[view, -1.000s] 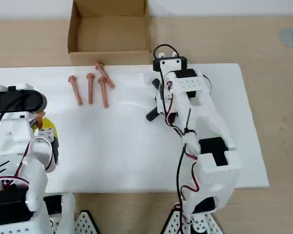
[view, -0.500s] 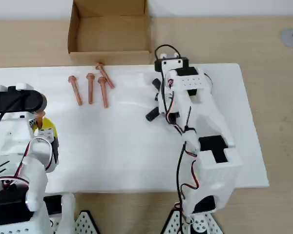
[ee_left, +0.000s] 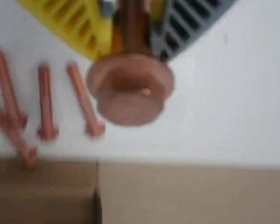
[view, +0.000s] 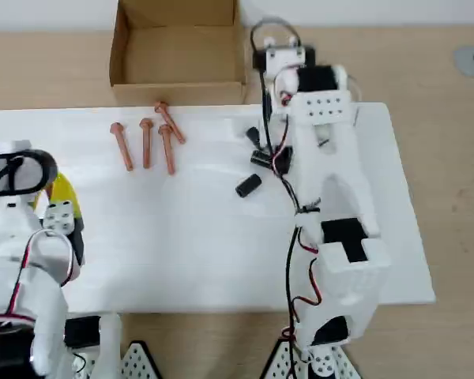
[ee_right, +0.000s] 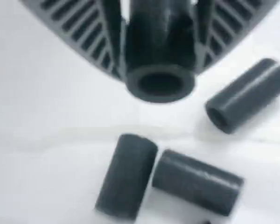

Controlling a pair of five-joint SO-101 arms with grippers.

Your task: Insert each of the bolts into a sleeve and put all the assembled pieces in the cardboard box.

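Each bolt (view: 146,143) copper, each sleeve (view: 248,185) black; box (view: 178,55) brown, mat (view: 189,237) white, table (view: 442,142) tan; left gripper (ee_left: 130,32) ribbed yellow and grey.

Left arm (view: 31,268): white printed shell, black servo blocks, red, black and white cables.
Left hand (ee_left: 130,28): one yellow ribbed finger (ee_left: 70,23), one grey ribbed finger (ee_left: 191,18).
Right arm (view: 336,189): same build, rows of small holes on the wrist plate.
Right hand (ee_right: 161,42): dark grey ribbed fingers (ee_right: 74,32).
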